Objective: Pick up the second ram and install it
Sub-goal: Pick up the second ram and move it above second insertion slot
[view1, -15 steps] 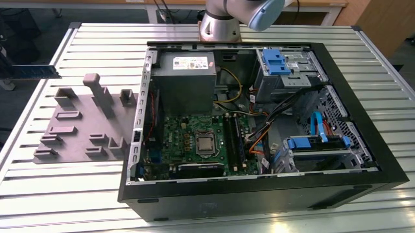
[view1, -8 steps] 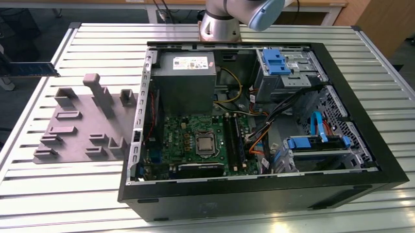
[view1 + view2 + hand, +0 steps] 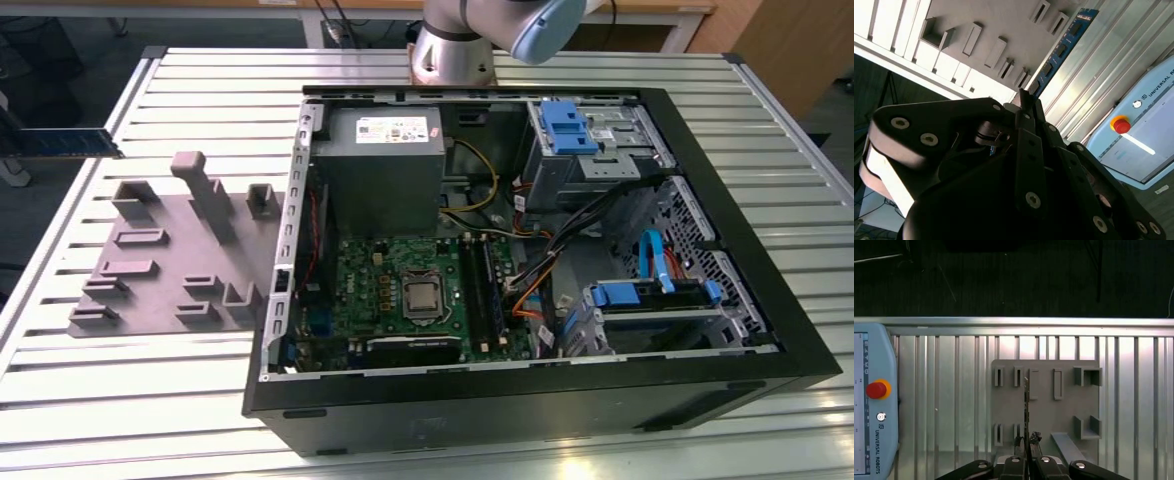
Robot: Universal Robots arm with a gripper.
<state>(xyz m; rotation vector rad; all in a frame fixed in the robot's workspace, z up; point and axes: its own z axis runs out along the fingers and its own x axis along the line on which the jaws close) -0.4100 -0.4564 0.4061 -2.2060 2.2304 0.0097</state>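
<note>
Gripper (image 3: pixel 1026 441) clamped on ram (image 3: pixel 1060 49), stick jutting straight out past its tips, grey fixture (image 3: pixel 1046 412) beyond, on worktop (image 3: pixel 954 390).

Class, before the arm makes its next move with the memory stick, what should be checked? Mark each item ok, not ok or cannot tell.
1. Hand shut on the second ram: ok.
2. Ram clear of the grey fixture: ok; in the exterior view it hangs in the air beside it.
3. Computer case open, motherboard exposed: ok.
4. Memory slots free: cannot tell.
5. Cables clear of the slots: cannot tell; they lie close beside.
6. Ram seated in a slot: not ok.
</note>
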